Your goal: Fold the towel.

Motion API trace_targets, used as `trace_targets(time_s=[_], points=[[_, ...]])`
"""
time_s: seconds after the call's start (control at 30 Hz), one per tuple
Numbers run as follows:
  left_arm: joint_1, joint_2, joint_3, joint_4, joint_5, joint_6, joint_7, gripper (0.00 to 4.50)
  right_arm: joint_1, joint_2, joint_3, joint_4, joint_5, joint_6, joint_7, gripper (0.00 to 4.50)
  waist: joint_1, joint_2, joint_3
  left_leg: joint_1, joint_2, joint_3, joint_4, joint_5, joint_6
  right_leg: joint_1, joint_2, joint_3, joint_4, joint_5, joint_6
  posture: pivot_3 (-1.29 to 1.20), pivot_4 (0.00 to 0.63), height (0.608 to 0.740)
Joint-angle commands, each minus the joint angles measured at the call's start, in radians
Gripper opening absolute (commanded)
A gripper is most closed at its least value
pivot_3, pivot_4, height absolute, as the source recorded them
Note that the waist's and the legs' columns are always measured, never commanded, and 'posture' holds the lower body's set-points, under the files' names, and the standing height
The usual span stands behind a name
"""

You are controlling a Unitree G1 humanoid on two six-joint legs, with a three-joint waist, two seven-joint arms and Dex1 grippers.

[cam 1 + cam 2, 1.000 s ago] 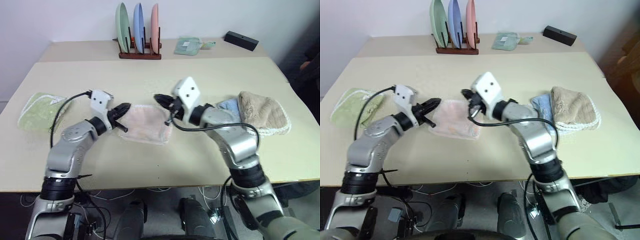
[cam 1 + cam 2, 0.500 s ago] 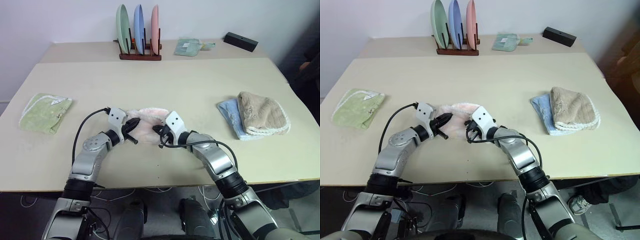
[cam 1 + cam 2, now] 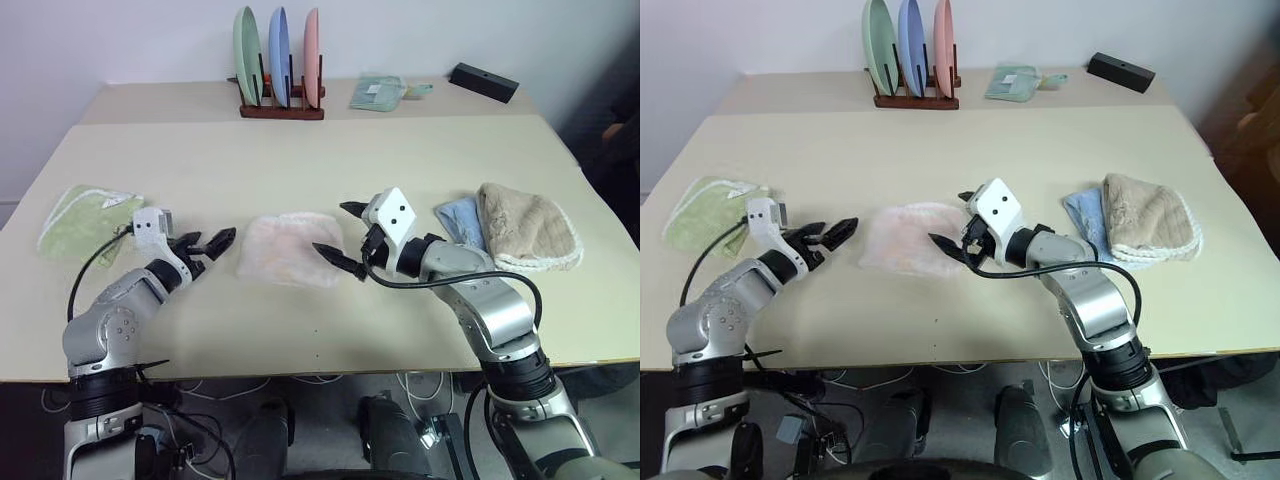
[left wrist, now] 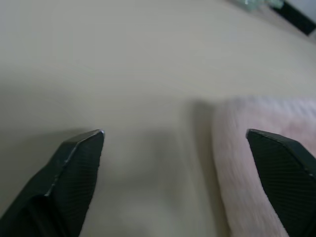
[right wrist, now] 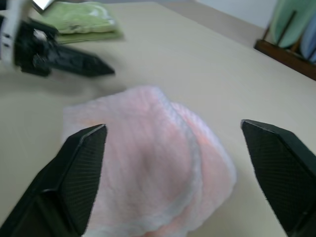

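The towel (image 3: 288,250) lies folded on the bench (image 3: 330,165), near its middle, between the two grippers. The left gripper (image 3: 205,244) hangs just beside its left edge, fingers apart — holding nothing. The right gripper (image 3: 340,232) sits at the right edge, fingers spread wide and empty too. A green cloth (image 3: 85,222) lies far left.

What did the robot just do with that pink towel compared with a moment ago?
Both hands let go of the towel, which now lies folded on the table. The left hand drew back to its own side, open; the right hand moved down a little, open. The green cloth and the beige cloth stayed put.
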Motion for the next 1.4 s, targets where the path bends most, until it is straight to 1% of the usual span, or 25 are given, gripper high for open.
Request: trace_targets(time_s=[0.03, 0.13, 0.23, 0.27, 0.3, 0.37, 0.43, 0.47, 0.57, 0.63, 0.7, 0.77, 0.87, 0.93, 0.97, 1.07, 1.13, 1.2, 1.27, 1.4], points=[[0.0, -0.027, -0.055, -0.033, -0.044, 0.083, -0.003, 4.46, -0.031, -0.01, 0.001, -0.076, 0.028, -0.002, 0.023, 4.5, 0.0, 0.0, -0.001, 0.0, 0.0, 0.0, 0.0, 0.0, 0.0, 0.0, 0.0, 0.0, 0.0, 0.0, 0.0, 0.0, 0.15, 0.74], [-0.008, -0.071, -0.074, -0.033, -0.06, 0.119, 0.009, 4.46, -0.023, -0.017, 0.013, -0.089, 0.019, -0.002, 0.023, 4.5, 0.002, 0.0, -0.001, 0.001, 0.0, 0.0, 0.0, 0.0, 0.0, 0.001, 0.0, 0.0, 0.0, 0.0, 0.0, 0.0, 0.15, 0.74], [-0.025, -0.137, -0.079, -0.029, -0.082, 0.144, 0.021, 4.46, 0.0, -0.028, 0.031, -0.11, 0.005, 0.001, 0.015, 4.5, 0.008, 0.0, -0.001, 0.001, 0.0, 0.0, 0.0, 0.0, 0.0, 0.002, 0.0, 0.0, -0.001, 0.0, 0.0, 0.0, 0.15, 0.74], [-0.027, -0.152, -0.08, -0.034, -0.09, 0.152, 0.021, 4.23, 0.006, -0.03, 0.034, -0.117, 0.003, 0.004, 0.011, 4.5, 0.009, 0.0, -0.001, 0.001, -0.001, 0.0, 0.0, 0.0, 0.0, 0.002, -0.001, 0.0, -0.001, 0.0, 0.0, 0.0, 0.15, 0.74], [-0.027, -0.161, -0.081, -0.039, -0.094, 0.157, 0.02, 3.94, 0.011, -0.033, 0.036, -0.124, 0.001, 0.007, 0.008, 4.5, 0.008, 0.0, -0.001, 0.001, -0.001, 0.0, 0.0, 0.0, 0.0, 0.002, -0.001, 0.0, -0.001, 0.0, 0.0, 0.0, 0.15, 0.74], [-0.028, -0.177, -0.077, -0.044, -0.104, 0.168, 0.028, 3.17, 0.02, -0.035, 0.038, -0.136, -0.004, 0.015, -0.001, 4.5, 0.005, 0.0, -0.001, 0.001, -0.001, 0.0, 0.0, 0.0, 0.0, 0.002, -0.001, 0.0, -0.002, 0.0, 0.0, 0.0, 0.15, 0.74], [-0.025, -0.182, -0.08, -0.055, -0.11, 0.18, 0.029, 2.15, 0.03, -0.041, 0.038, -0.148, -0.008, 0.023, -0.008, 4.5, 0.001, 0.0, -0.001, 0.001, -0.001, 0.0, 0.0, 0.0, 0.0, 0.002, -0.001, 0.0, -0.001, 0.0, 0.0, 0.0, 0.15, 0.74], [-0.022, -0.183, -0.083, -0.056, -0.108, 0.179, 0.029, 1.53, 0.034, -0.044, 0.04, -0.152, -0.01, 0.025, -0.011, 4.5, 0.001, 0.0, -0.001, 0.001, -0.001, 0.0, 0.0, 0.0, 0.0, 0.002, -0.001, 0.0, -0.001, 0.0, 0.0, 0.0, 0.15, 0.74], [-0.019, -0.186, -0.084, -0.058, -0.108, 0.178, 0.037, 0.07, 0.044, -0.054, 0.043, -0.161, -0.017, 0.029, -0.016, 4.5, 0.0, 0.0, -0.001, 0.001, -0.001, 0.0, 0.0, 0.0, 0.0, 0.001, -0.001, 0.0, -0.001, 0.0, 0.0, 0.0, 0.15, 0.74], [-0.022, -0.19, -0.076, -0.061, -0.114, 0.172, 0.044, 0.02, 0.047, -0.058, 0.045, -0.163, -0.02, 0.029, -0.018, 4.5, 0.0, 0.0, -0.001, 0.001, -0.001, 0.0, 0.0, 0.0, 0.0, 0.001, -0.001, 0.0, -0.001, 0.0, 0.0, 0.0, 0.15, 0.74], [-0.046, -0.208, -0.038, -0.08, -0.133, 0.117, 0.05, 0.02, 0.051, -0.063, 0.043, -0.155, -0.032, 0.022, -0.025, 4.5, 0.001, 0.0, 0.0, 0.001, -0.001, 0.0, 0.0, 0.0, 0.0, 0.001, -0.001, 0.0, -0.001, 0.0, 0.0, 0.0, 0.15, 0.74], [-0.1, -0.222, 0.02, -0.064, -0.138, 0.058, 0.101, 0.02, 0.056, -0.071, 0.038, -0.14, -0.047, 0.009, -0.029, 4.5, 0.003, -0.001, 0.0, 0.0, -0.001, 0.0, 0.0, 0.0, 0.0, 0.001, -0.001, 0.0, -0.001, 0.0, 0.0, 0.0, 0.15, 0.74], [-0.215, -0.213, 0.124, 0.001, -0.121, -0.067, 0.192, 0.02, 0.059, -0.08, 0.026, -0.12, -0.057, -0.006, -0.026, 4.5, 0.003, -0.002, 0.001, 0.0, -0.001, -0.001, 0.0, 0.0, 0.0, 0.001, -0.001, -0.001, -0.001, 0.0, 0.0, 0.0, 0.15, 0.74], [-0.296, -0.177, 0.193, 0.056, -0.104, -0.156, 0.245, 0.02, 0.06, -0.085, 0.023, -0.108, -0.061, -0.017, -0.025, 4.5, 0.0, -0.003, 0.001, 0.0, -0.001, -0.001, 0.001, 0.0, 0.0, 0.001, -0.001, -0.001, -0.002, 0.0, 0.0, 0.0, 0.15, 0.74], [-0.329, -0.143, 0.218, 0.078, -0.084, -0.189, 0.276, 0.02, 0.061, -0.086, 0.022, -0.102, -0.063, -0.022, -0.025, 4.5, -0.003, -0.003, 0.001, 0.0, -0.001, -0.001, 0.0, 0.0, 0.0, 0.001, -0.001, -0.001, -0.002, 0.0, 0.0, 0.0, 0.15, 0.74], [-0.375, -0.077, 0.258, 0.124, -0.052, -0.264, 0.318, 0.02, 0.065, -0.089, 0.023, -0.092, -0.066, -0.033, -0.026, 4.5, -0.007, -0.003, 0.001, 0.0, -0.001, 0.0, -0.001, 0.0, 0.0, 0.0, -0.001, 0.0, -0.002, 0.0, 0.0, 0.0, 0.15, 0.74], [-0.405, -0.031, 0.361, 0.165, -0.072, -0.34, 0.373, 0.02, 0.081, -0.095, 0.031, -0.085, -0.076, -0.047, -0.025, 4.5, -0.003, -0.003, 0.001, 0.0, -0.001, 0.0, -0.002, 0.0, 0.0, 0.0, -0.001, 0.0, -0.002, 0.0, 0.0, 0.0, 0.15, 0.74], [-0.373, 0.018, 0.448, 0.207, -0.072, -0.402, 0.407, 0.02, 0.096, -0.096, 0.038, -0.08, -0.083, -0.06, -0.025, 4.5, -0.005, -0.004, 0.001, 0.0, -0.001, 0.0, -0.002, 0.0, 0.0, -0.001, -0.001, 0.0, -0.002, 0.0, 0.0, 0.0, 0.15, 0.74], [-0.323, 0.042, 0.479, 0.24, -0.065, -0.416, 0.421, 0.02, 0.104, -0.094, 0.039, -0.079, -0.088, -0.065, -0.025, 4.5, -0.009, -0.004, 0.002, 0.0, -0.001, 0.0, -0.002, 0.0, 0.0, -0.001, -0.001, 0.0, -0.002, 0.0, 0.0, 0.0, 0.15, 0.74], [-0.19, 0.032, 0.523, 0.286, -0.035, -0.492, 0.445, 0.02, 0.114, -0.093, 0.048, -0.064, -0.103, -0.077, -0.021, 4.5, 0.003, -0.005, 0.001, 0.0, -0.001, 0.0, -0.002, 0.0, 0.0, 0.0, -0.001, 0.0, -0.002, 0.0, 0.0, 0.0, 0.15, 0.74]])
